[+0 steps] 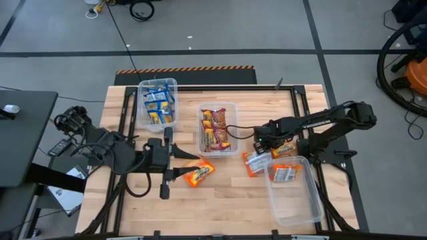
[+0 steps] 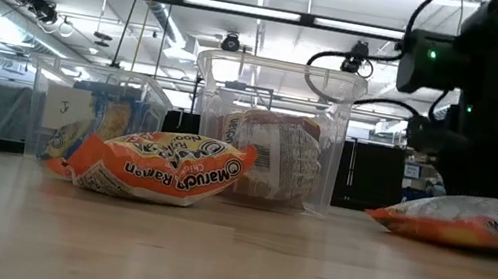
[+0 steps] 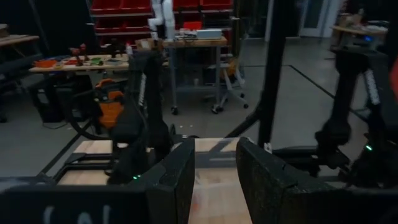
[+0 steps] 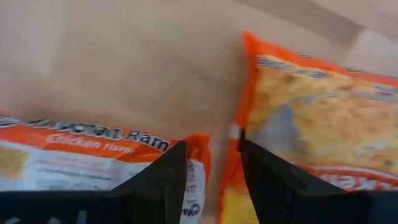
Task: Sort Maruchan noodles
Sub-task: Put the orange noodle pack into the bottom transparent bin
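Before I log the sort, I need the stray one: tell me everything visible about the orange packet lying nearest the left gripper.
The orange packet is a flat, crinkly plastic Maruchan ramen pack, orange and white with dark lettering that reads upside down in the low view. It looks sealed and slightly puffed, lying askew on the wooden table, outside every bin. The left gripper is well above the table, not touching it.

Three clear bins stood on the wooden tabletop (image 1: 220, 200): one at the far left (image 1: 158, 105), one in the middle (image 1: 218, 128), one near the right front (image 1: 294, 191). A striped black-and-orange strip (image 1: 185, 69) edged the far side.
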`<state>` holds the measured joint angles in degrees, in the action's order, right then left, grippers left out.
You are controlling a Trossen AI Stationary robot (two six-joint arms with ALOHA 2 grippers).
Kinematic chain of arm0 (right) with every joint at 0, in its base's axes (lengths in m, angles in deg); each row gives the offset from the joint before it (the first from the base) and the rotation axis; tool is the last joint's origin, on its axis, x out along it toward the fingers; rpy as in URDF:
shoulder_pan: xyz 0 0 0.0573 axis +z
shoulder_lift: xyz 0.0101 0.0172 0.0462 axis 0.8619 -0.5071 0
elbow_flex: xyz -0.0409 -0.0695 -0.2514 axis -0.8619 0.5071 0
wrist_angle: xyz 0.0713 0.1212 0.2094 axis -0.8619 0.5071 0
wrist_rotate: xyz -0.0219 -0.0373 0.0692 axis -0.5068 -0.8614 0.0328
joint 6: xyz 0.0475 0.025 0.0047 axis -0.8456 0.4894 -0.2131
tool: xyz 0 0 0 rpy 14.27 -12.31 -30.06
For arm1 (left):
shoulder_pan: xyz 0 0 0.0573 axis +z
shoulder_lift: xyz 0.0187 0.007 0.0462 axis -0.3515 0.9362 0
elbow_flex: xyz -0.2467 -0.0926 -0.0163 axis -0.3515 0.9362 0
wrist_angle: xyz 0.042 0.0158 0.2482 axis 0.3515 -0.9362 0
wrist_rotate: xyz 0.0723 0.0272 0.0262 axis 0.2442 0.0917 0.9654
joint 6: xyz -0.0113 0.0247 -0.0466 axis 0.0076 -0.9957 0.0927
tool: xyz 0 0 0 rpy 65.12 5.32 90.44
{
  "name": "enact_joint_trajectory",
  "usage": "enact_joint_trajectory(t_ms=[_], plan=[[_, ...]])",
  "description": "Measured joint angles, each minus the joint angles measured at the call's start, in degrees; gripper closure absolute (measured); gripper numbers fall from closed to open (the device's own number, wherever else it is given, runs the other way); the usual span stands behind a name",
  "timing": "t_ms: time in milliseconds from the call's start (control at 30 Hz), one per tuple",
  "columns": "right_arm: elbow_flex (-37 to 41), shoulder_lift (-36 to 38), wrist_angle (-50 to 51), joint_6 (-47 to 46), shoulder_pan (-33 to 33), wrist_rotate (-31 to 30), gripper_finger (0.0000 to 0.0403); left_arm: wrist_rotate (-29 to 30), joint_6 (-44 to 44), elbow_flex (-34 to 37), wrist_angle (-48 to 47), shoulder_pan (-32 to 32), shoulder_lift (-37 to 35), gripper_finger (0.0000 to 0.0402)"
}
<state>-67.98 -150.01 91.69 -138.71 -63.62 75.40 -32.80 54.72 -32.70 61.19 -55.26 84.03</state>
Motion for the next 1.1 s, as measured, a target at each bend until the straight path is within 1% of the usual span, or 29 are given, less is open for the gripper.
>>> enact_joint_trajectory(t_ms=[100, 233, 333, 500, 633, 700, 733, 900, 1000, 1100], plan=[[0.4, -0.9, 1.7, -2.7, -0.2, -2.8, 0.0245, 1.0, 0.0, 0.0, 0.2, 0.2, 0.0, 0.0278], [0.4, -0.9, 1.4, -5.9, -0.2, -3.2, 0.0247, 1.1, -0.2, 0.0, 0.1, 0.2, 0.0, 0.0278], [0.4, -1.7, 0.9, -6.5, -0.4, -3.9, 0.0258, 1.1, -0.5, 0.0, 0.0, 0.6, 0.0, 0.0278], [0.3, -4.6, 0.3, -7.4, -1.1, -4.2, 0.0299, 1.1, -0.6, 0.0, 0.0, 2.0, 0.0, 0.0278], [0.3, -5.0, 0.7, -7.3, -1.2, -4.7, 0.0356, 1.1, -0.6, 0.0, -0.1, 2.8, 0.0, 0.0278], [0.1, -3.7, 1.0, -7.2, -1.2, -5.8, 0.0387, 1.1, -0.6, 0.0, -0.1, 3.1, 0.0, 0.0278], [-0.5, -2.6, 1.2, -6.8, -1.2, -6.6, 0.0393, 1.1, -0.6, 0.0, -0.1, 3.1, 0.0, 0.0278], [-5.1, 4.0, 5.6, -4.1, -1.2, -8.5, 0.0388, 1.1, -0.6, 0.0, -0.2, 3.1, 0.0, 0.0278], [-8.9, 8.1, 8.1, -0.3, -1.2, -8.6, 0.0396, 1.1, -0.6, 0.0, -0.2, 3.1, 0.0, 0.0278], [-12.8, 11.7, 10.9, 3.5, -1.2, -8.6, 0.0396, 1.1, -0.6, 0.0, -0.2, 3.1, 0.0, 0.0278]])
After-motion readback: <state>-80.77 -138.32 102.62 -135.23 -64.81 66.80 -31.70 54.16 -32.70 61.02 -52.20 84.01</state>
